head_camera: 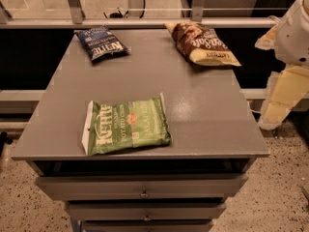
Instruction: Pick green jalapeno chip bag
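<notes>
The green jalapeno chip bag is light green with white Kettle lettering and a white strip on its left edge. It lies flat near the front edge of the grey cabinet top, left of centre. My gripper hangs off the right side of the cabinet, beside its right edge and apart from the bag, with nothing seen in it. The white arm joint is above it at the right border.
A dark blue Kettle bag lies at the back left of the top. A brown and cream bag lies at the back right. Drawers are below the front edge. A railing and glass run behind the cabinet. The floor is speckled.
</notes>
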Action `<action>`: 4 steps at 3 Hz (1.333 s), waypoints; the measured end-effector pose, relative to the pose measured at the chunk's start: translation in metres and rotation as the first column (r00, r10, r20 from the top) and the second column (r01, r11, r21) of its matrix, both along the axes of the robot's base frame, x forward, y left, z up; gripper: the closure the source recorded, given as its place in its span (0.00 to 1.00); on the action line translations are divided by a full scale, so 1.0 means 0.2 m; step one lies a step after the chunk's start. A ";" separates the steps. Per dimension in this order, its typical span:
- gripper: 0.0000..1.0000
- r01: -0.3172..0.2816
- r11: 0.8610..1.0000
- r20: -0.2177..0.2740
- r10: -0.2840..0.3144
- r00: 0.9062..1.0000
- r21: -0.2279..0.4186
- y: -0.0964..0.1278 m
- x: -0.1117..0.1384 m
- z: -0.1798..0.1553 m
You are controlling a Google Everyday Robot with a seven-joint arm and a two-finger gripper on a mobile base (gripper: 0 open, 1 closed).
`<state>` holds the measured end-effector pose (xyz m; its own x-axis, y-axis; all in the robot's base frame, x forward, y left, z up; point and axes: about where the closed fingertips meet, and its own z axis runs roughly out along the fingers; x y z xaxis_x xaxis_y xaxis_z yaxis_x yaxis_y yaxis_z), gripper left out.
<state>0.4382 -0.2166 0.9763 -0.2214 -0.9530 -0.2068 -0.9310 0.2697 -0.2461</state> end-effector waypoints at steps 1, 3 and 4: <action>0.00 0.000 1.000 0.000 0.000 1.000 0.000 0.00 0.00 0.00; 0.00 -0.105 0.982 0.009 0.105 0.994 0.156 0.31 0.07 -0.12; 0.00 -0.169 0.950 0.004 0.175 0.985 0.263 0.57 0.10 -0.21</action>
